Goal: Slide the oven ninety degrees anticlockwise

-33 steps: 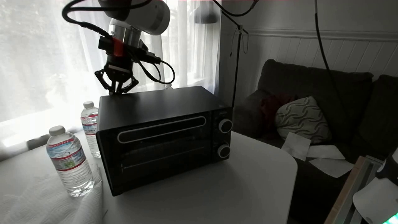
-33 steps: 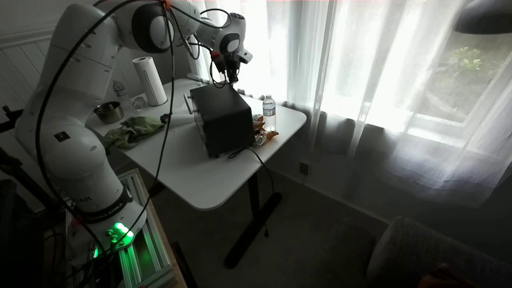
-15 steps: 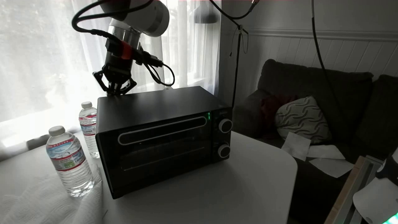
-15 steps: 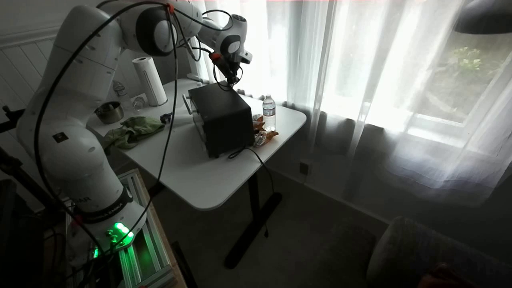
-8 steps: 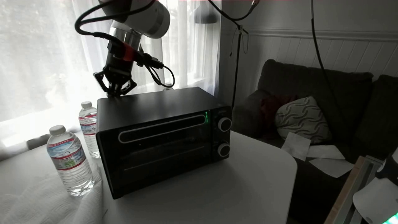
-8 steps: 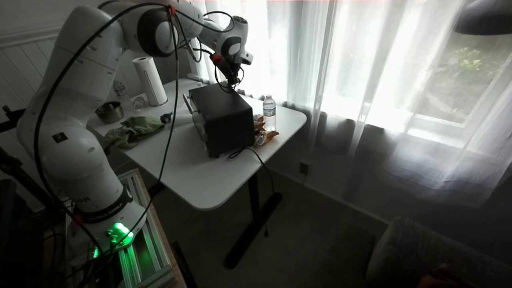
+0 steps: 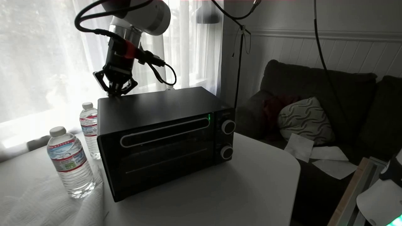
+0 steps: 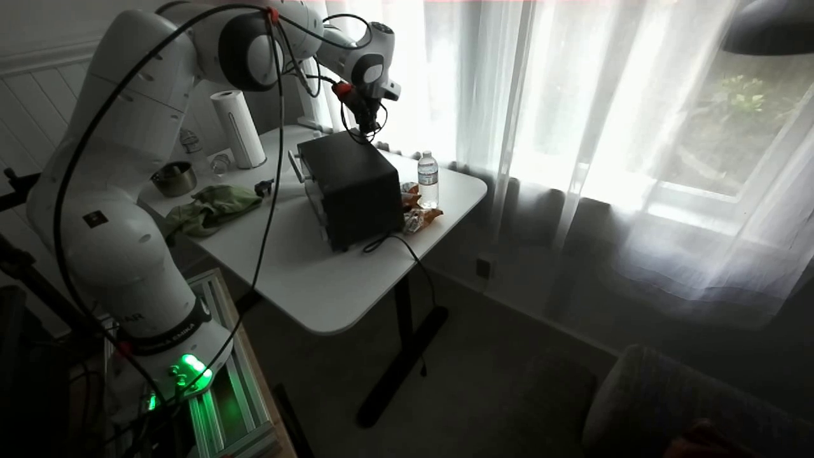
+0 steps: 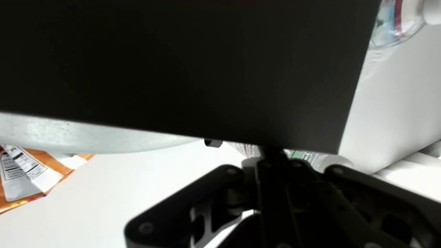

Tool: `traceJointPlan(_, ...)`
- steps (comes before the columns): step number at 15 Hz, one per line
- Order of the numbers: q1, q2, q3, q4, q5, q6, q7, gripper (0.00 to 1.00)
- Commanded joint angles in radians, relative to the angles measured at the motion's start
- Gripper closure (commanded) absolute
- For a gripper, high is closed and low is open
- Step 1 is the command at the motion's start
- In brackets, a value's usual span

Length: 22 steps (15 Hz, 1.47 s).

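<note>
The oven point(image 7: 160, 108) is a large matte black box with a glass door, a long handle and two round knobs. It stands upright on the white table point(image 7: 251, 185), turned at an angle, and shows in both exterior views point(image 8: 350, 168). My gripper point(image 7: 114, 93) is shut and empty, pointing down at the oven's back edge near one back corner. It also shows small in an exterior view point(image 8: 367, 135). In the wrist view the oven's top point(image 9: 172, 69) fills the upper part. The gripper point(image 9: 272, 151) meets its edge, and the tips are hidden there, seemingly against the back.
Water bottles point(image 7: 70, 163) point(image 7: 90, 131) stand beside the oven's end; another bottle point(image 8: 428, 181) and orange snack bags point(image 8: 423, 219) lie behind it. A power cord point(image 8: 413, 251) hangs off the table. A green cloth point(image 8: 216, 207), bowl point(image 8: 175, 179) and paper towel roll point(image 8: 239, 130) are farther along.
The oven has shifted slightly, its end near the gripper coming a little forward, toward its door side. My gripper has tilted and moved slightly with it, staying shut.
</note>
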Motion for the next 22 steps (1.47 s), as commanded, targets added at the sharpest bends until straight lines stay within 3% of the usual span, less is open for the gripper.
traceJointPlan(1,-0.003,-0.013,0.021,-0.035,0.004,-0.13,-0.041,1.0)
traceJointPlan(8,-0.005,0.004,0.055,-0.068,0.029,-0.136,-0.09,1.0)
traceJointPlan(17,-0.049,-0.053,0.102,-0.204,0.055,-0.063,-0.188,1.0)
traceJointPlan(22,-0.086,-0.094,0.137,-0.289,0.128,0.002,-0.294,1.0)
